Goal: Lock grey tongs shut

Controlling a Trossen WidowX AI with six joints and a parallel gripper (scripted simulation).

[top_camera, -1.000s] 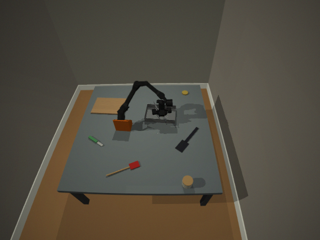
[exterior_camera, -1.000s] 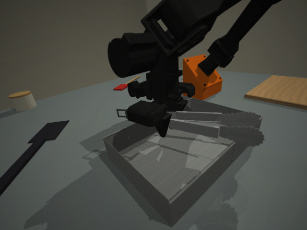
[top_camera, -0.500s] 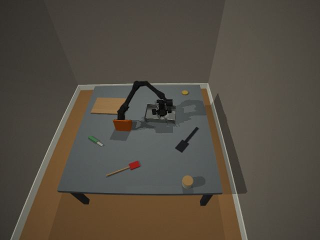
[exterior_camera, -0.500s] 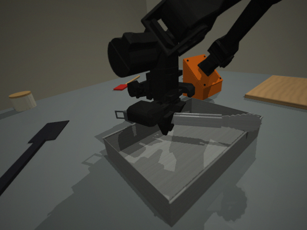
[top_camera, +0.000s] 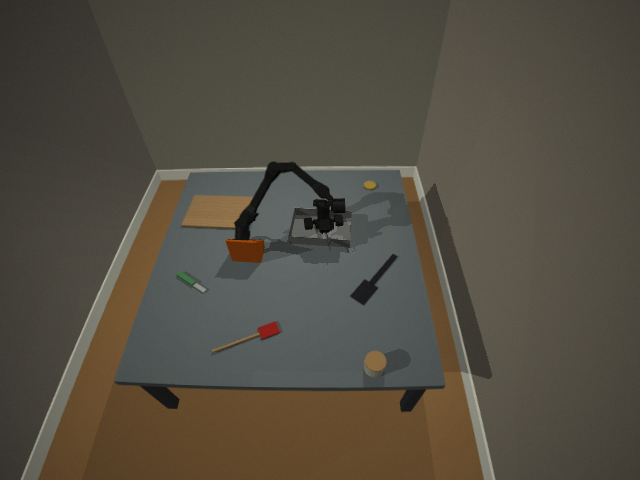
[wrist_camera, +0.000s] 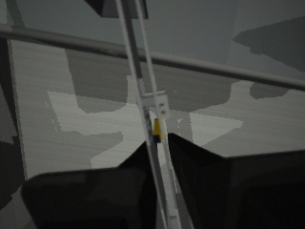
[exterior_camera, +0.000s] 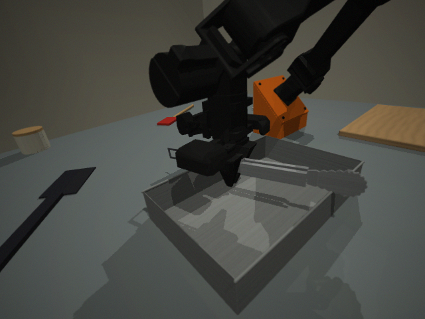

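Note:
The grey tongs (exterior_camera: 274, 169) (wrist_camera: 133, 52) lie roughly level across the roasting tin (top_camera: 305, 240) (exterior_camera: 192, 250) (wrist_camera: 214, 70), their arms close together. Their scalloped tips reach past the tin's rim on the board side in the exterior view; a wire loop shows at the hinge end. My gripper (top_camera: 324, 229) (exterior_camera: 239, 169) (wrist_camera: 162, 139) points down and is shut on the tongs' arms over the tin. A small yellow part (wrist_camera: 157, 129) sits between the arms near the fingertips. Whether the lock is engaged cannot be seen. The wooden board (top_camera: 214, 211) (exterior_camera: 388, 123) lies flat on the table.
The orange arm base (top_camera: 247, 251) (exterior_camera: 274, 116) stands between the tin and the board's near side. A black spatula (top_camera: 364, 291) (exterior_camera: 70, 180), a red spatula (top_camera: 268, 330) (exterior_camera: 167, 121), a green-handled tool (top_camera: 186, 277), a lidded jar (top_camera: 374, 364) (exterior_camera: 32, 140) and a yellow disc (top_camera: 369, 184) lie around.

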